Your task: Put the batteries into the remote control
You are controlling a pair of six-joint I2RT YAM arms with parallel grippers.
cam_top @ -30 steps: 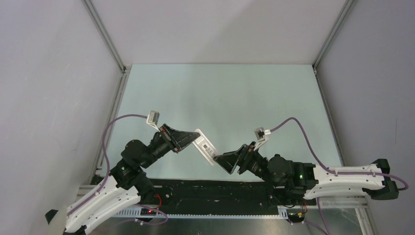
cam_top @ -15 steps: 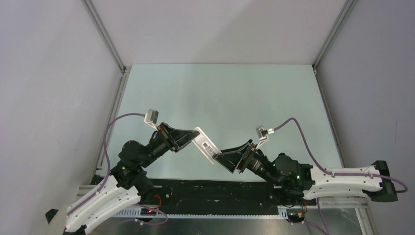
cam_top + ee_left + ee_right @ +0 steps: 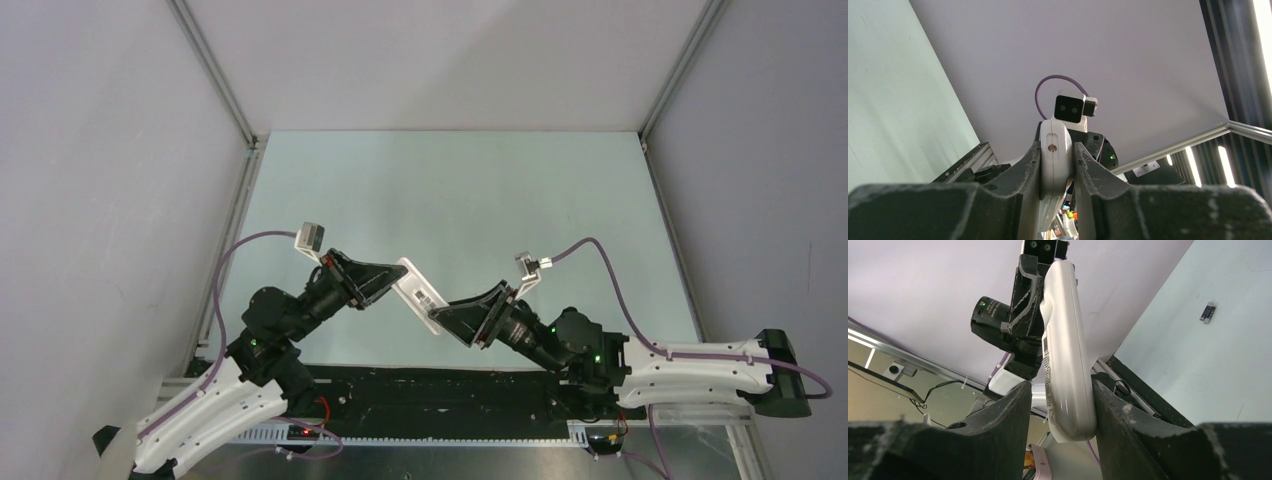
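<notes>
Left gripper (image 3: 1057, 150) is clenched on the one remote (image 3: 419, 295), holding it in the air above the table's (image 3: 450, 190) near edge. Right gripper (image 3: 1060, 387) straddles its other end, a sliver short of clamping. This looks like a regrip, and the next move calls for exposing the battery bay. One battery shape (image 3: 1207, 312), perhaps two cells, lies on the table.

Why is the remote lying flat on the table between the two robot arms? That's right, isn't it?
Not quite. The remote is between the two arms, but it is not lying flat on the table. The left end effector holds it up in the air. The right wrist view shows it raised well clear of the table.
</notes>
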